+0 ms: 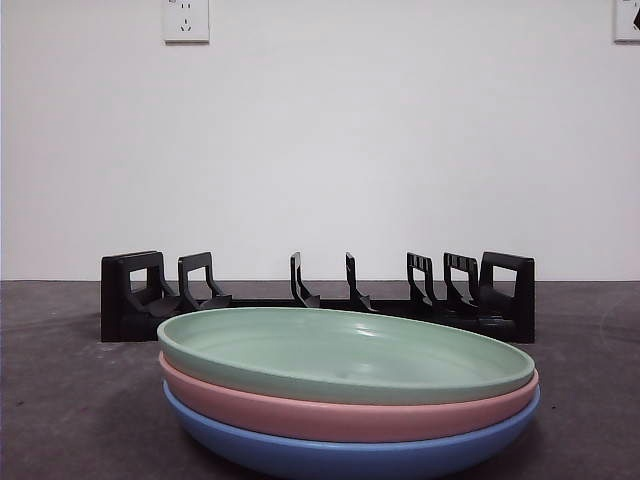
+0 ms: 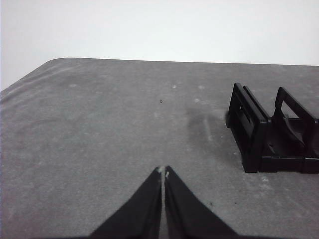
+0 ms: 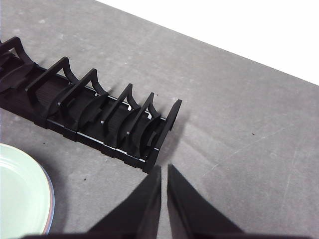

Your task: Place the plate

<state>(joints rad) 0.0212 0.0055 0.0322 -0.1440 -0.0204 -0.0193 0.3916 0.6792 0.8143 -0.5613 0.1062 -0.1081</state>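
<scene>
Three plates are stacked near the front of the table: a green plate [image 1: 345, 352] on top, a pink plate [image 1: 340, 415] under it and a blue plate [image 1: 340, 455] at the bottom. The green plate's edge [image 3: 20, 194] also shows in the right wrist view. Behind the stack stands an empty black plate rack [image 1: 318, 297] with upright dividers. My left gripper [image 2: 163, 172] is shut over bare table, off one end of the rack [image 2: 271, 134]. My right gripper [image 3: 164, 169] is shut, hovering just off the other end of the rack [image 3: 94, 112]. Neither holds anything.
The grey table [image 1: 60, 400] runs back to a white wall with a socket [image 1: 186, 20]. The table's rounded far corner [image 2: 55, 62] shows in the left wrist view.
</scene>
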